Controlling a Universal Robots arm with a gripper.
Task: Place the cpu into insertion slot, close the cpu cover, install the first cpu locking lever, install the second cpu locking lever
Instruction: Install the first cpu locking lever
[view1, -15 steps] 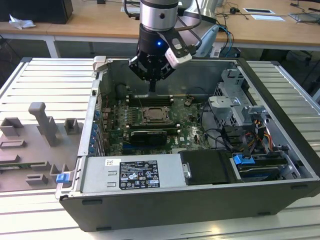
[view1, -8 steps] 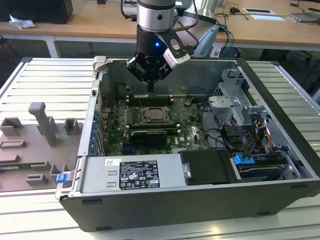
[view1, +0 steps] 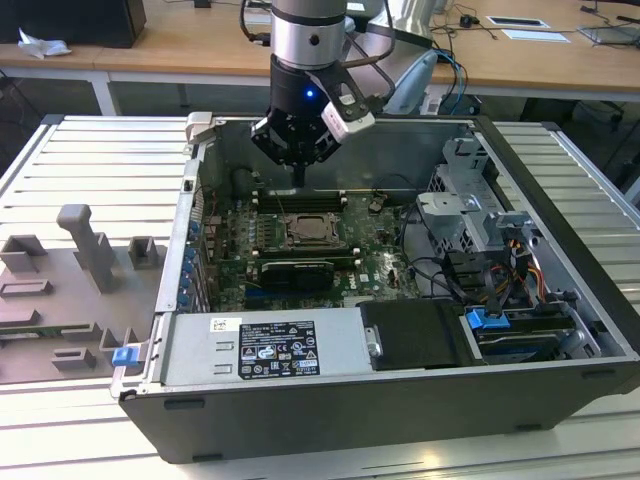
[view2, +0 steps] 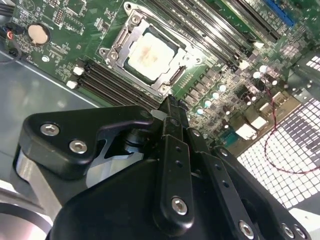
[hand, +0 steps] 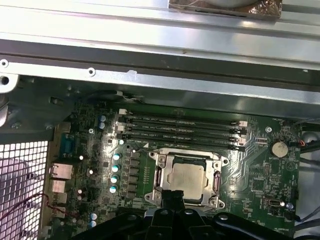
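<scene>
Gripper (view2: 170, 107) fingers pressed together, empty, hovering beside cpu (view2: 150, 54) seated in insertion slot (view2: 116, 50). Risk: fingertip scrapes socket frame, jolting chip.

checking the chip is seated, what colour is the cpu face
Pale silvery-beige with a faint brownish smudge, best seen in the second wrist view: the cpu.
</scene>
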